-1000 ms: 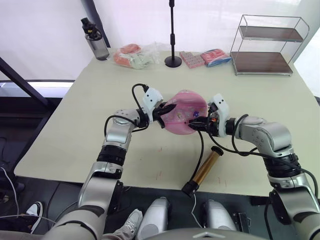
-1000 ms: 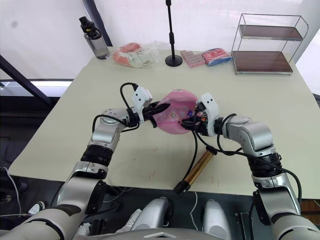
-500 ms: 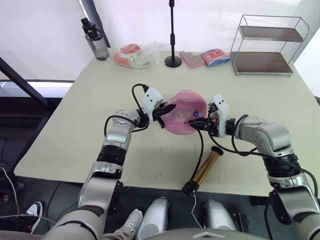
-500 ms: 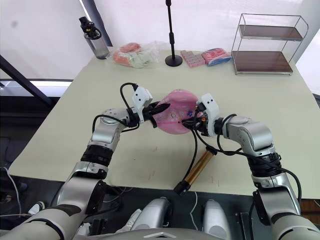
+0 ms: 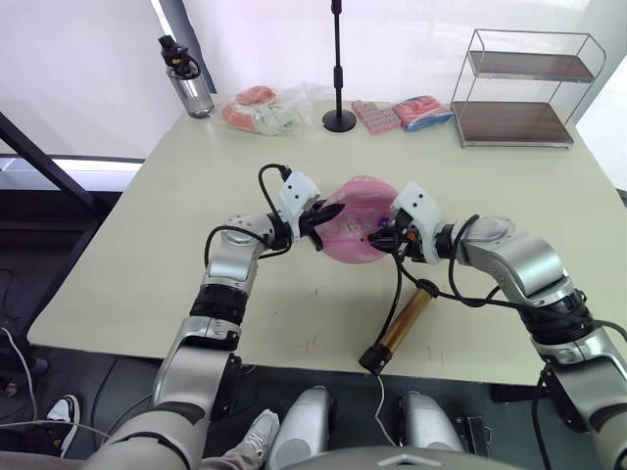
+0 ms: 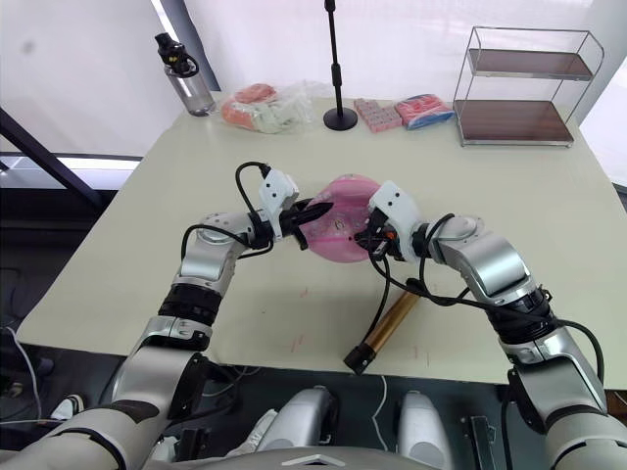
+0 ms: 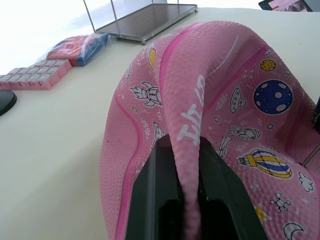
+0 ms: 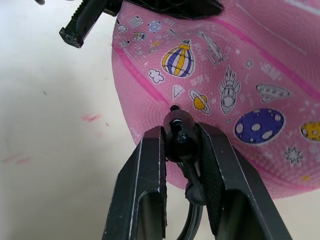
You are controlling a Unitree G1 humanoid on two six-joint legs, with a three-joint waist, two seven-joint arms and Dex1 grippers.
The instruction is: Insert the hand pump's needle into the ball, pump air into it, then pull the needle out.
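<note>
- Two sets of jaws meet at the ball (image 5: 358, 233), which sits partly deflated near the middle of the counter (image 5: 147, 245).
- Left gripper (image 5: 328, 213) is pinched closed on a fold of the ball's pink skin, seen in the left wrist view.
- Right gripper (image 8: 181, 145) is clamped on the black fitting of the needle (image 8: 174, 111), whose tip touches the ball's surface.
- A thin black hose (image 5: 396, 294) runs from the fitting down to the hand pump (image 5: 400, 328), which lies near the counter's front edge.
- Far edge: wire shelf rack (image 5: 524, 88) at the right corner, water bottle (image 5: 186, 80) at the left corner.
</note>
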